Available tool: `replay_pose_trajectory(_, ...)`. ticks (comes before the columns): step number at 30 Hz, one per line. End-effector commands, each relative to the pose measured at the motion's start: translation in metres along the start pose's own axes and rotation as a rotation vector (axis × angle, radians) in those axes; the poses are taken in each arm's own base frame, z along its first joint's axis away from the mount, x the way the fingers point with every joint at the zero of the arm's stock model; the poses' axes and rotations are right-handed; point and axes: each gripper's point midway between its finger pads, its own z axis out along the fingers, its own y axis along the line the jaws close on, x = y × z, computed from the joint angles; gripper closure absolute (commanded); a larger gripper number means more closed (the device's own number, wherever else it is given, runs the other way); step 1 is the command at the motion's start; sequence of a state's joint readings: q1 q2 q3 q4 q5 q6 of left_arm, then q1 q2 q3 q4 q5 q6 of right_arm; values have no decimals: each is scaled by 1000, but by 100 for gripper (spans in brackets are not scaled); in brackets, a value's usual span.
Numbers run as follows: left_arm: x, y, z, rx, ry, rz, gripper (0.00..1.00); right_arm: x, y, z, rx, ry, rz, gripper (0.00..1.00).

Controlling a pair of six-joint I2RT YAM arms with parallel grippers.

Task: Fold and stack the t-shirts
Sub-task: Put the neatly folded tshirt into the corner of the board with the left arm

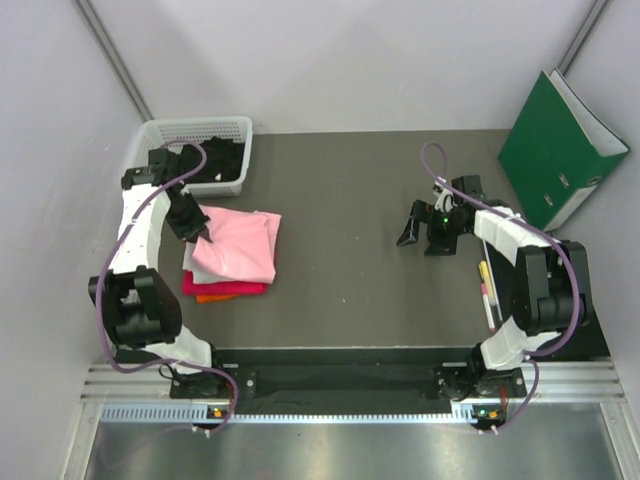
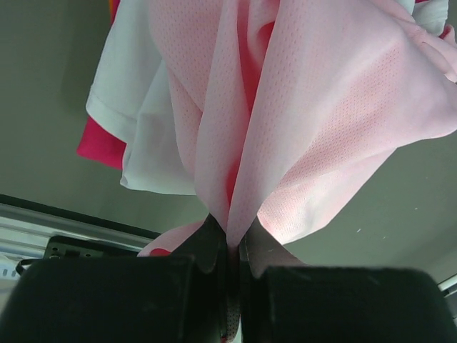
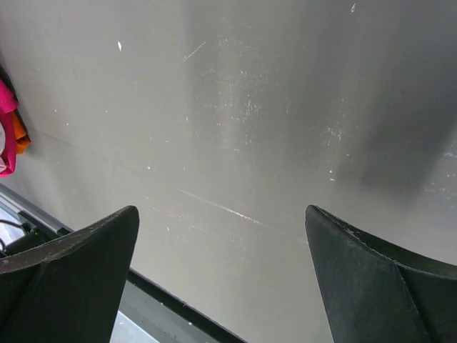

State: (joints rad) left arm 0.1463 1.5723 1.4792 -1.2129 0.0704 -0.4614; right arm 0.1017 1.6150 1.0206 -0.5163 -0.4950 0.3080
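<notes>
The pink t-shirt (image 1: pixel 238 243) lies on top of a stack at 9 o'clock on the bench (image 1: pixel 350 200). It covers most of what is under it. Only the edges show of a white shirt (image 1: pixel 189 262), a magenta-red shirt (image 1: pixel 225 288) and an orange shirt (image 1: pixel 212 297) at the bottom. Whether more layers lie between them cannot be told. Black cloth (image 1: pixel 215 165) fills the white mesh basket (image 1: pixel 200 128) at 11 o'clock; its shape is hard to make out.

The left claw (image 1: pixel 203 236) is at the stack's 9 o'clock edge. In the left wrist view the left claw (image 2: pixel 232 250) is clamped tight on a bunched fold of the pink t-shirt (image 2: pixel 321 107), and the fabric fans away from the jaws. The white shirt (image 2: pixel 143 143) and the magenta-red shirt (image 2: pixel 103 146) peek out beside it.

The right claw (image 1: pixel 425 238) hovers at 3 o'clock, well apart from the stack. In the right wrist view it (image 3: pixel 221 279) is spread wide with its 2 fingers (image 3: pixel 71 279) far apart. It holds nothing and has only bare bench (image 3: pixel 250 107) under it.

A broad strip of bench lies between the stack and the right claw. A green binder (image 1: pixel 560 150) leans at 2 o'clock, and small markers (image 1: pixel 487 290) lie near the right arm. The stack sits near the bench's left edge and the left wall.
</notes>
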Motion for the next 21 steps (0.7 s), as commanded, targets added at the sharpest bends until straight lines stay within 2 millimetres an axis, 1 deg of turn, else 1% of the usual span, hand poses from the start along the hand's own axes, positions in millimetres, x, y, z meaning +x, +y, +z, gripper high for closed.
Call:
replay_pose_trajectory(1,3,16,-10,-24,-29,14,100,-7,0,3,-16,-13,-6,0)
replay_pose_trajectory(5,3,32,-1,-61,-12,-23,100,-8,0,3,-21,-9,-3,0)
replay_pose_trajectory(10,5,39,16,-87,3,-29,100,-9,0,3,-22,-8,-4,0)
replay_pose_trajectory(13,-1,38,23,-80,-18,-32,100,-9,1,3,-23,-10,-5,0)
replay_pose_trajectory(15,-11,32,24,-56,-52,-28,100,-7,1,2,-23,-6,-3,0)
replay_pose_trajectory(18,-23,29,24,-48,-91,-31,100,-7,0,2,-23,-5,-2,0)
replay_pose_trajectory(20,-28,36,26,-101,-98,-38,100,-6,1,2,-23,-4,-4,0)
replay_pose_trajectory(21,-29,37,26,-111,-90,-35,93,-5,1,1,-24,-7,-5,0)
